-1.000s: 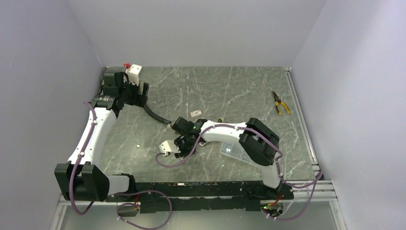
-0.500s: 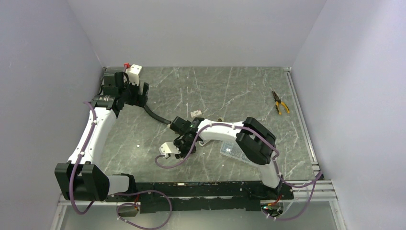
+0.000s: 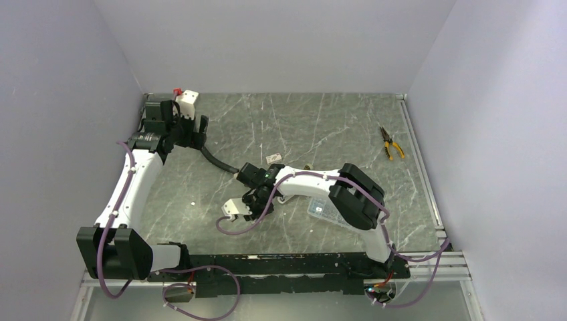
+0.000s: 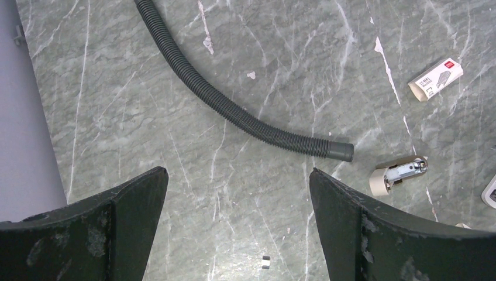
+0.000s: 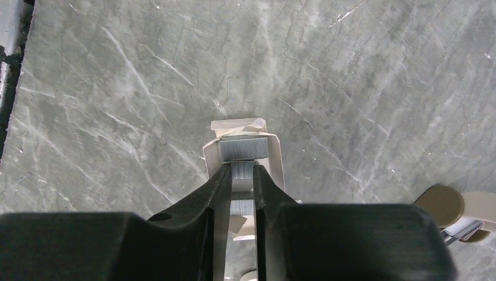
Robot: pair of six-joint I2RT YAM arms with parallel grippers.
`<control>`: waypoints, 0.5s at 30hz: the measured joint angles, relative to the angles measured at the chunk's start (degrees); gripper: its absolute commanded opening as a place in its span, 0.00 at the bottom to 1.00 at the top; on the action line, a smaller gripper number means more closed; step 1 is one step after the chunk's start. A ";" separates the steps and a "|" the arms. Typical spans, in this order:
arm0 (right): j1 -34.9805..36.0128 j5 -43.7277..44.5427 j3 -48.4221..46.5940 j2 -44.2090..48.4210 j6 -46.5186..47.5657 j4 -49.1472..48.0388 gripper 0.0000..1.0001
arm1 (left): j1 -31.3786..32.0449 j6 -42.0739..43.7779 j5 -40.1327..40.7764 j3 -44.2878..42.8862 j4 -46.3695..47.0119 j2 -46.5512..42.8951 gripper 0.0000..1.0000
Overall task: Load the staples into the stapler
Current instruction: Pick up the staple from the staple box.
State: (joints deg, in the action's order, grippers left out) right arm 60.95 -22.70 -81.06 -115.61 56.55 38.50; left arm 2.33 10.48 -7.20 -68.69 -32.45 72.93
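Right gripper [image 5: 241,170]: fingers drawn nearly together, pinching a strip of staples [image 5: 243,174] by its two sides inside an open cardboard tray [image 5: 275,167].

Stapler [image 4: 398,175] is lying on the table [image 3: 321,120] just far of the tray. In the top view the right wrist is covering it. Its long axis is running roughly left-right, with the beige rounded end pointing left and the bare metal end pointing right.

The hose [image 4: 234,111] is ending just left of the stapler. A small labelled box [image 4: 436,79] is sitting farther back.

Left gripper [image 4: 237,171] is hanging spread wide at far left, well apart from the stapler.
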 measured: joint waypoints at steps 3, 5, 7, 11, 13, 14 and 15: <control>0.00 0.09 0.00 0.00 -0.24 -0.02 0.16 | 0.00 0.20 0.00 0.00 0.00 0.00 0.96; 0.00 0.09 -0.07 0.00 -0.55 0.00 0.15 | 0.00 0.39 0.00 0.00 0.00 0.04 0.96; 0.00 0.07 -0.22 0.00 -1.11 0.09 0.14 | 0.00 0.42 0.00 0.00 0.00 0.09 0.96; -0.02 -0.20 -0.55 0.00 -3.17 0.52 0.12 | 0.00 0.46 0.00 0.00 0.00 0.46 0.96; -0.26 -0.33 -0.85 0.04 -4.57 0.57 0.11 | 0.00 0.68 -0.02 0.00 0.00 0.87 0.96; -0.33 -0.35 -0.98 0.13 -5.33 0.50 0.11 | 0.00 0.83 -0.07 0.00 0.00 1.05 0.96; -0.46 -0.35 -1.16 0.31 -6.08 0.50 0.11 | 0.00 0.87 -0.17 0.00 0.00 1.22 0.96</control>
State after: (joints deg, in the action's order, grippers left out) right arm 60.49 -23.05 -82.21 -115.31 50.48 39.00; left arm 2.33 11.35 -7.38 -68.69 -32.45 74.15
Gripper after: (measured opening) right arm 0.197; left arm 0.963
